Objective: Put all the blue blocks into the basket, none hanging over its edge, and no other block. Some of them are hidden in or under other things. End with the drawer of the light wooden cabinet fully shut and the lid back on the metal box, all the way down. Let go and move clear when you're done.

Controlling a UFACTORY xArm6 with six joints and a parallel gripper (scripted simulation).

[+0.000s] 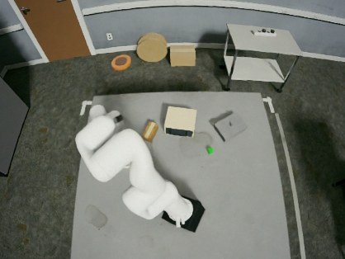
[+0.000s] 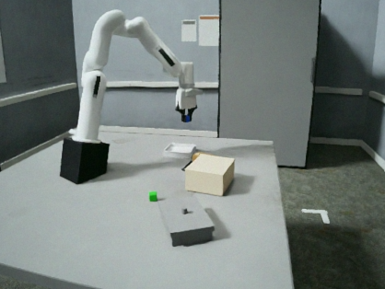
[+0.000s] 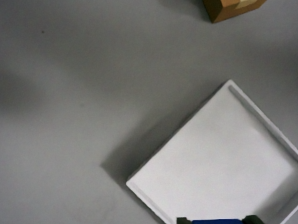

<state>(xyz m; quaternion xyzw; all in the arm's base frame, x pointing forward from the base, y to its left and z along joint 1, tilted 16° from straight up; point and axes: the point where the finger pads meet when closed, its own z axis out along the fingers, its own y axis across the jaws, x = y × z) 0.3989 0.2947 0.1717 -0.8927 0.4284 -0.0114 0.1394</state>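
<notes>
My gripper [image 2: 186, 115] hangs high above the table and is shut on a blue block [image 2: 186, 119], which shows at the bottom edge of the wrist view [image 3: 215, 220]. The white shallow basket [image 2: 180, 149] lies below it, a little to one side, and looks empty in the wrist view [image 3: 220, 165]. In the overhead view the arm [image 1: 115, 153] hides most of the basket, but the gripper shows at the upper left. The light wooden cabinet [image 1: 180, 120] stands mid-table, its dark drawer front [image 1: 179, 132] flush with its body. The grey metal box [image 2: 186, 224] has its lid with a small knob on it.
A green block [image 2: 153, 196] lies between the cabinet and the metal box. A small brown wooden box [image 1: 150, 131] stands next to the cabinet, near the basket. The arm's black base [image 2: 84, 159] is at the table's left in the side view.
</notes>
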